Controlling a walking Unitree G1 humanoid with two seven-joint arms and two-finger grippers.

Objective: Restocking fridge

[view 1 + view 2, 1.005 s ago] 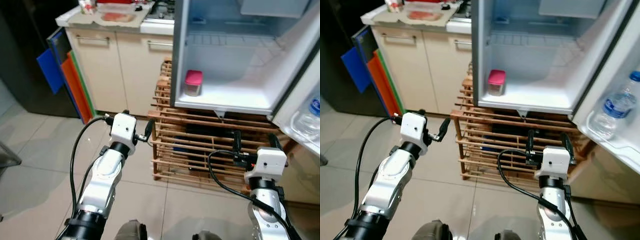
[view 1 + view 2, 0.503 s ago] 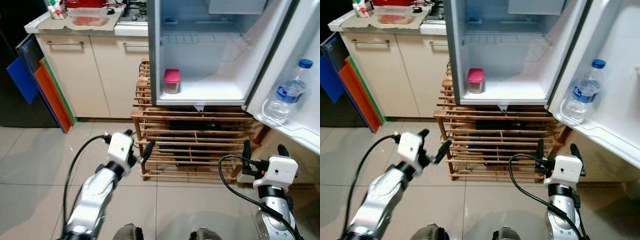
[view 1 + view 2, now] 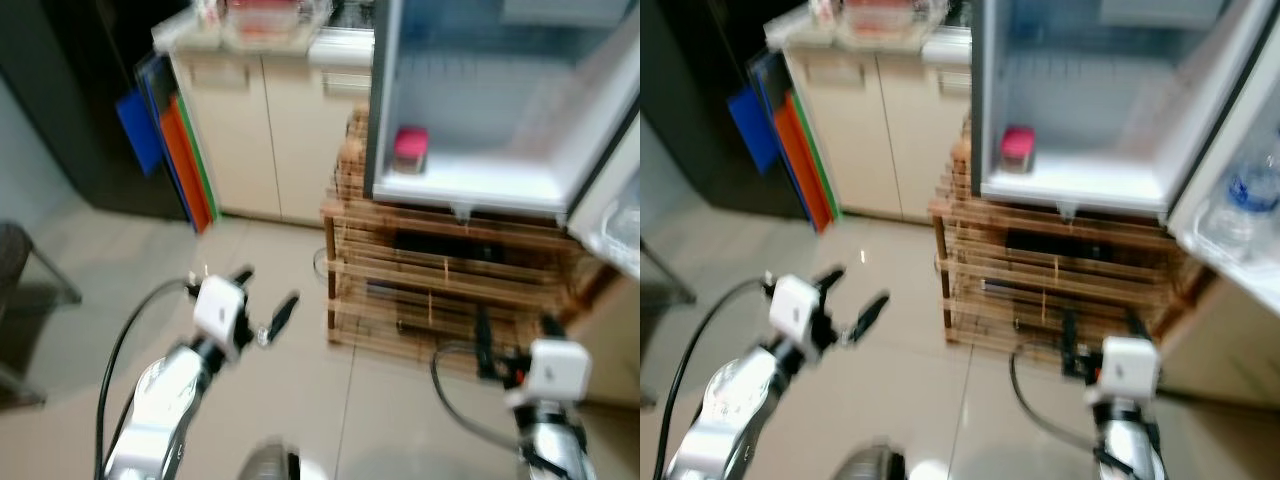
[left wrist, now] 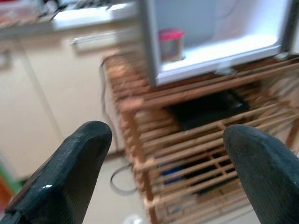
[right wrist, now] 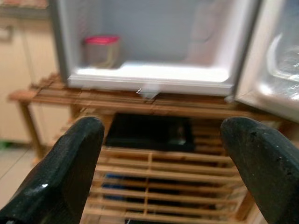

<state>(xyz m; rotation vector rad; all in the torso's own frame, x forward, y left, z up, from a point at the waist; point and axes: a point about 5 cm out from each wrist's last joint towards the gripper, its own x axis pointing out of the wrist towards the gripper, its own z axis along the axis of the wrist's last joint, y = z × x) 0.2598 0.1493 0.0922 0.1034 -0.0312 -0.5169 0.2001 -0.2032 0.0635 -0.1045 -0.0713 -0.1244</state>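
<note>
- Pale tiled kitchen floor (image 3: 90, 250) spreads under me, blurred.
- My left gripper (image 3: 262, 305) hangs over it, fingers apart, empty.
- Slatted wooden rack (image 3: 450, 290) carries the open white fridge (image 3: 480, 190); a pink-lidded container (image 3: 411, 150) sits inside.
- My right gripper (image 3: 512, 335) hovers before the rack, fingers spread, empty.

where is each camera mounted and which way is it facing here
Left eye, right eye: on the head, looking forward and down at the open fridge on its wooden rack; both arms show, left hand, right hand.
Left wrist: along its open fingers at the rack and the pink-lidded container.
Right wrist: along its open fingers at the fridge.
All share the container.
</note>
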